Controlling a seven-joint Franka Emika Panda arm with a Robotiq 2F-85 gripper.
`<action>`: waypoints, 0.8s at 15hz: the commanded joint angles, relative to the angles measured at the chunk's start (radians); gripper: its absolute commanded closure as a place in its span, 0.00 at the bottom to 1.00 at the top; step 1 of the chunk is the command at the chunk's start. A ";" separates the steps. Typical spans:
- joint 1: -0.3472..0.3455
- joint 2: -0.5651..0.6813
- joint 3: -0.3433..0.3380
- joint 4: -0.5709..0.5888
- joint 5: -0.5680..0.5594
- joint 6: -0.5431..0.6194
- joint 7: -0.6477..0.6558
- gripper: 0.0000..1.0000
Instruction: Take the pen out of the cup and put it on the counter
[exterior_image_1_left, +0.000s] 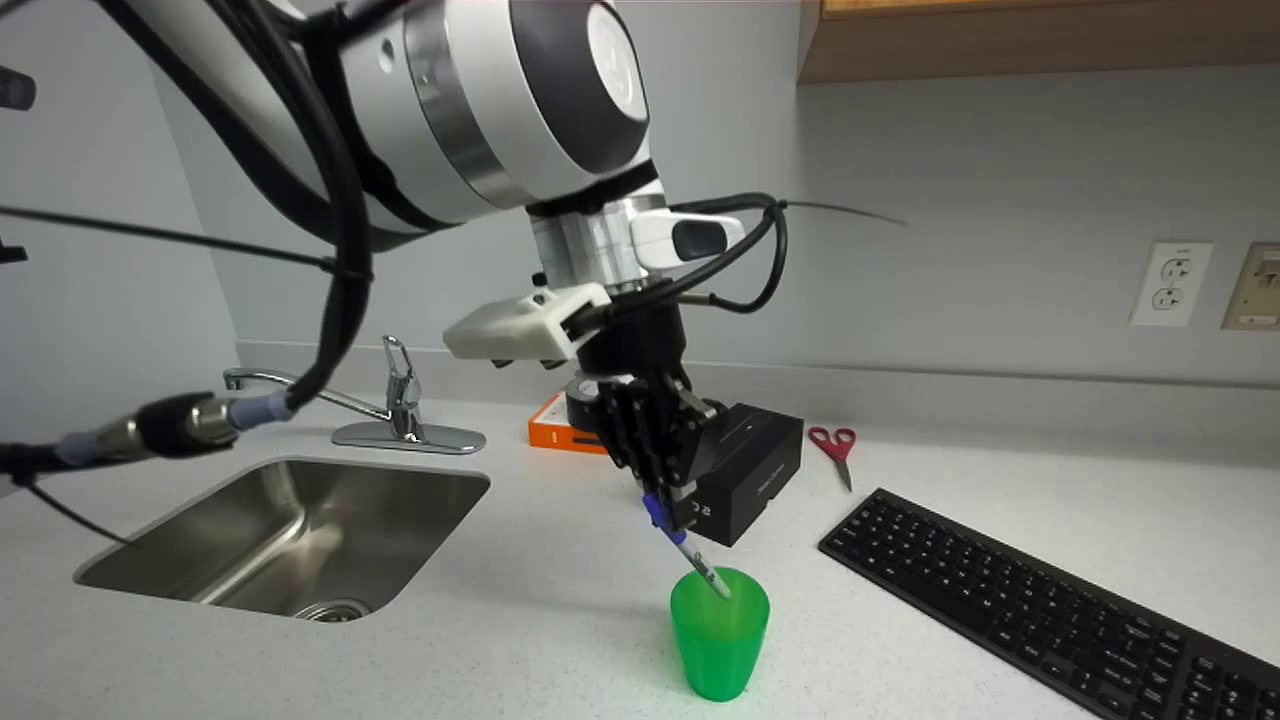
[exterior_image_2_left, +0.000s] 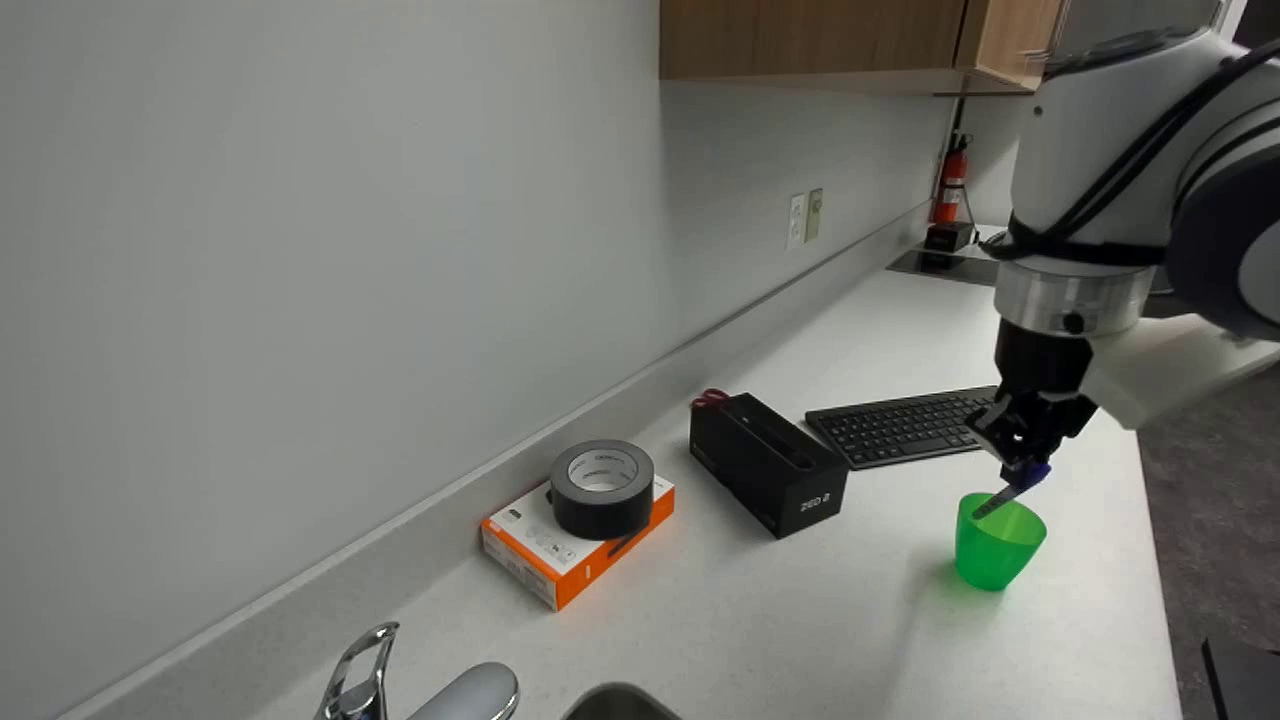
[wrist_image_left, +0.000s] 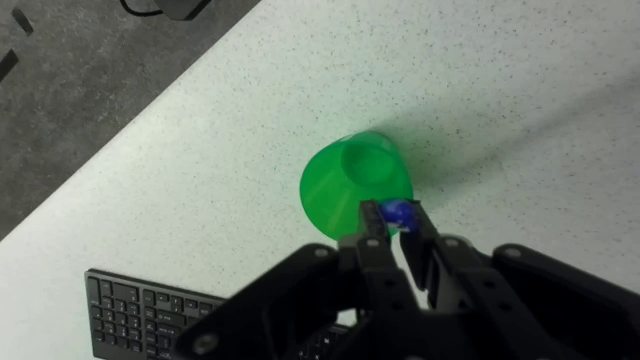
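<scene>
On the left, a steel sink (exterior_image_1_left: 300, 530) is set into the off-white desk (exterior_image_1_left: 560, 630), and a chrome faucet (exterior_image_1_left: 403, 405) stands on its far side. Farther right, toward the wall (exterior_image_1_left: 980, 230), lies an orange-and-white box (exterior_image_2_left: 575, 570) with a roll of dark tape (exterior_image_2_left: 600, 512) flat on top of it. To the right of these comes a black box (exterior_image_1_left: 752, 485), partly covered by me in an exterior view.

My claw (wrist_image_left: 397, 212) points down at the middle, on the near side of the black box. It stands nearly closed, its narrow gap filled by the blue cap of the pen (exterior_image_1_left: 697, 556); in the wrist view my two fingertips press that cap from either side. The pen tilts downward from my grip, and its white lower end shows within the mouth of the green cup (exterior_image_1_left: 720, 645) in both exterior views. Whether that end sits below the rim or above it, I cannot tell. The cup stands upright on the near part of the desk.

Just right of the black box, red-handled scissors (exterior_image_1_left: 839, 456) lie with their blades toward the near side. A black keyboard (exterior_image_1_left: 1040, 600) slants away to the near right, and the wall carries a white outlet (exterior_image_1_left: 1172, 283) at the far right.
</scene>
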 joint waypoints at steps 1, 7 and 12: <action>0.030 -0.239 0.002 -0.095 0.108 -0.042 -0.160 0.96; 0.090 -0.225 0.104 -0.109 0.222 0.150 -0.166 0.96; 0.078 -0.001 0.195 -0.096 0.182 0.428 -0.113 0.96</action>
